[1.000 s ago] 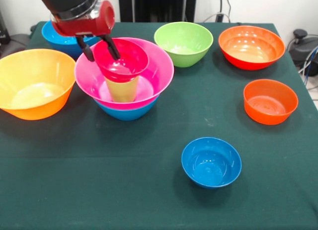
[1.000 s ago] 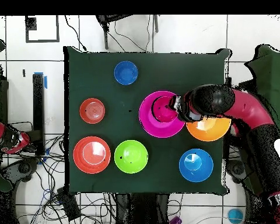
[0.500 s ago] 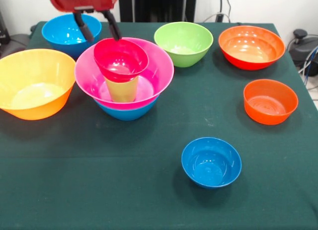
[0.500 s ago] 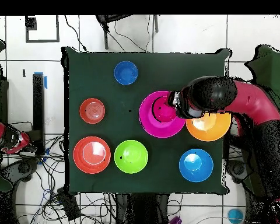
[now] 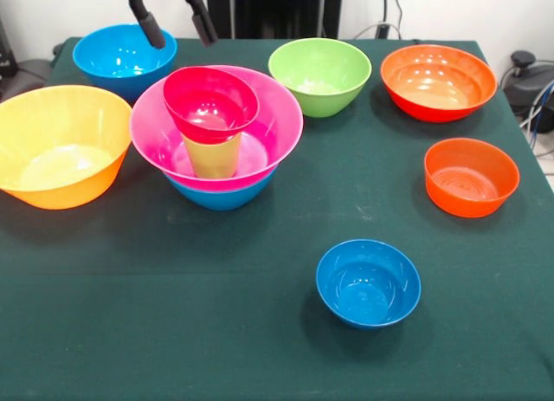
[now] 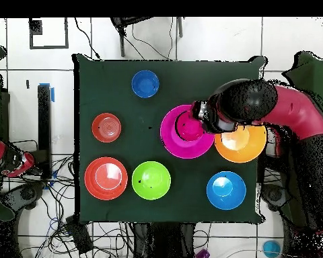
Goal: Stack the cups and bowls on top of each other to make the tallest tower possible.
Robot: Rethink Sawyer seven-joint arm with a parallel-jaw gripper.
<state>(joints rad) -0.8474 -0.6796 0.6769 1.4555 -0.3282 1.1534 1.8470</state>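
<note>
Hanging above the tower (image 5: 216, 132), the claw (image 5: 173, 24) has its two black fingers (image 5: 145, 27) spread apart with nothing between them; both tips are clear of the crimson bowl (image 5: 210, 102) below.

That tower stands on the green-clothed desk (image 5: 260, 332) and is four pieces high. A medium blue bowl (image 5: 223, 197) sits at the bottom, showing only as a rim of blue under the large pink bowl (image 5: 268, 128) nested in it. Inside the pink bowl stands the yellow cup (image 5: 213, 157), upright, and the small crimson bowl rests on the cup's mouth, open side up and tipped slightly. In the overhead view the pink bowl (image 6: 174, 141) shows as a wide ring, with the arm (image 6: 285, 117) reaching in over its edge and covering part of it.

All other pieces lie apart from the tower in the front view. Just beside it, almost touching the pink rim, is the large orange bowl (image 5: 61, 145). Behind the tower, partly hidden by the pink bowl, is a second medium blue bowl (image 5: 117, 59). Also behind it, on the other side from that blue one, sits the green bowl (image 5: 320, 74), close to the pink rim but not touching. Farther out past the green bowl is a wide red-orange bowl (image 5: 437, 80), and in front of that a smaller red-orange bowl (image 5: 470, 176). A small blue bowl (image 5: 368, 282) sits alone, well in front of the tower. Every loose bowl is open side up.
</note>
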